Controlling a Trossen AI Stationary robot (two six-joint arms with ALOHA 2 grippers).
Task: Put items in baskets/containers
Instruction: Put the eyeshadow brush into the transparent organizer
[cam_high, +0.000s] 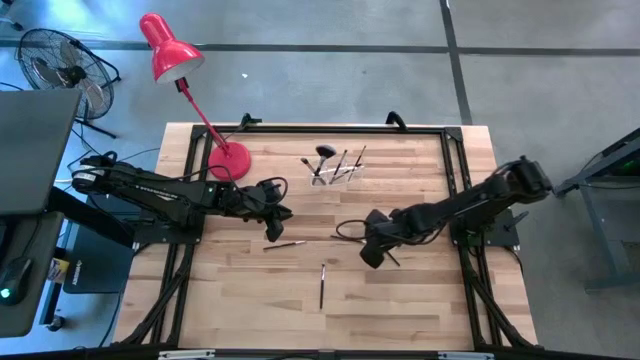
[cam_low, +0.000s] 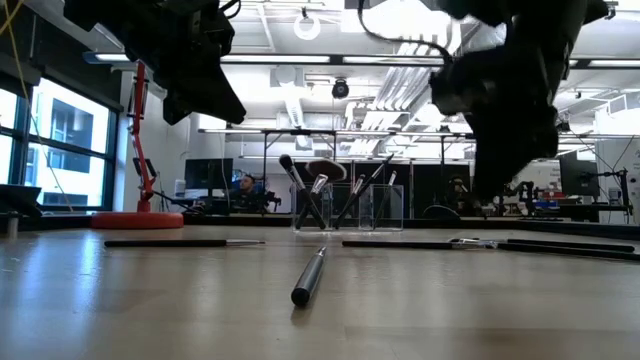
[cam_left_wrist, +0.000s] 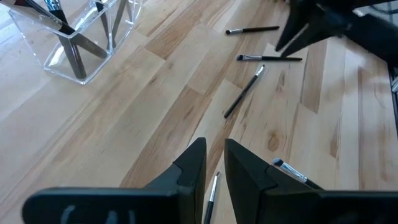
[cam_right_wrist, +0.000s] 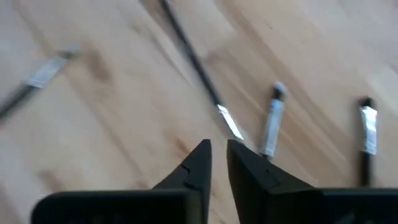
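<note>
The clear holder (cam_high: 335, 170) stands near the table's (cam_high: 420, 300) far edge with several brushes (cam_low: 322, 190) upright in it. More brushes lie loose on the wood: one (cam_high: 322, 285) in the middle near the front, one (cam_high: 285, 244) below the left hand (cam_high: 272, 232), and a few by the right hand (cam_high: 370, 258). The right hand is low over the table and the left hand higher, each with its fingers (cam_left_wrist: 193, 168) a narrow slit apart and holding nothing. A red lamp (cam_high: 228, 160) stands at the far left.

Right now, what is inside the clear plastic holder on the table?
The clear holder has several makeup brushes standing tilted inside, one with a wide fan head. Their exact number cannot be told, because the handles overlap each other.
</note>
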